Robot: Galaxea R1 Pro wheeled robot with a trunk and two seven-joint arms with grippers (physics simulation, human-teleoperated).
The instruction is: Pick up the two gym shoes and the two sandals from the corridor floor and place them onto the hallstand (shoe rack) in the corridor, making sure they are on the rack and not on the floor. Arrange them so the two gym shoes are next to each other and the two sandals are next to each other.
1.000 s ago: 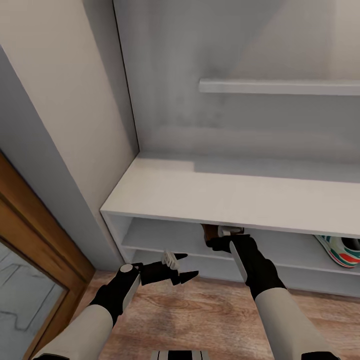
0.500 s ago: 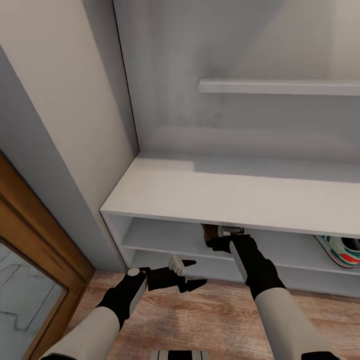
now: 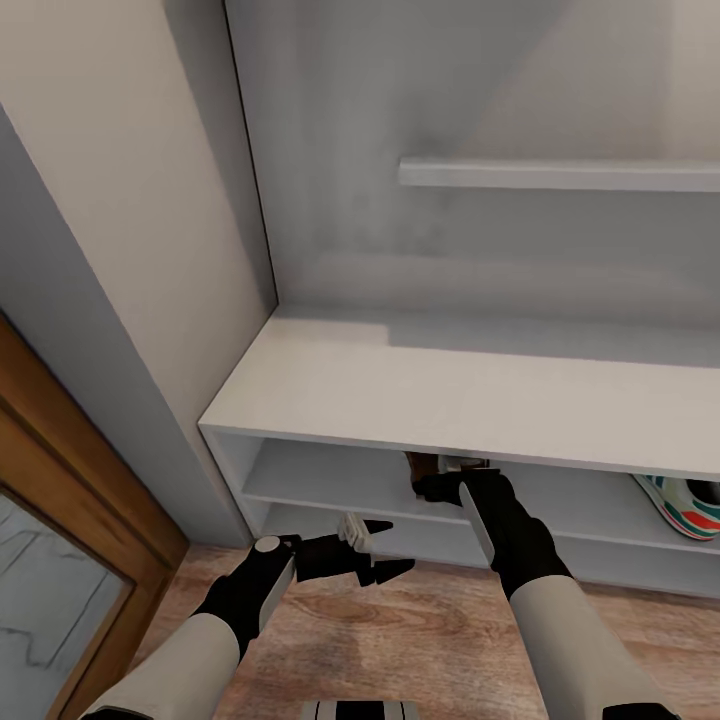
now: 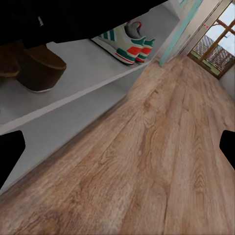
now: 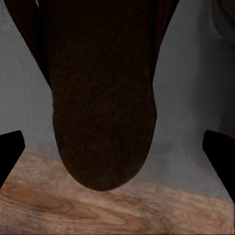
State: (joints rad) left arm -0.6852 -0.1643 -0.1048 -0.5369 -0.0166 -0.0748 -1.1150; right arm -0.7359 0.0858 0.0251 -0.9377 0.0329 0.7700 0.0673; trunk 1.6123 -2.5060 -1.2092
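Note:
The pale grey hallstand point(image 3: 420, 395) stands straight ahead. My right gripper point(image 3: 440, 478) reaches into its upper shelf opening at a brown sandal point(image 3: 418, 466). In the right wrist view the sandal's dark sole point(image 5: 103, 98) lies between the spread fingertips point(image 5: 10, 152) without touching them. The left wrist view has the sandal point(image 4: 41, 68) on that shelf, and both gym shoes point(image 4: 125, 44) side by side farther along it. One gym shoe point(image 3: 682, 500) peeks out at the right of the head view. My left gripper point(image 3: 385, 550) hangs open and empty over the corridor floor point(image 3: 400, 630), before the lower shelf.
A wall shelf point(image 3: 560, 173) juts out above the bench top. A grey wall corner and a wooden door frame point(image 3: 70, 470) stand close on the left. Far down the corridor is a window point(image 4: 215, 39).
My left gripper moved right and a little lower along the front of the rack, then stopped. The right arm has stayed at the sandal in the shelf.

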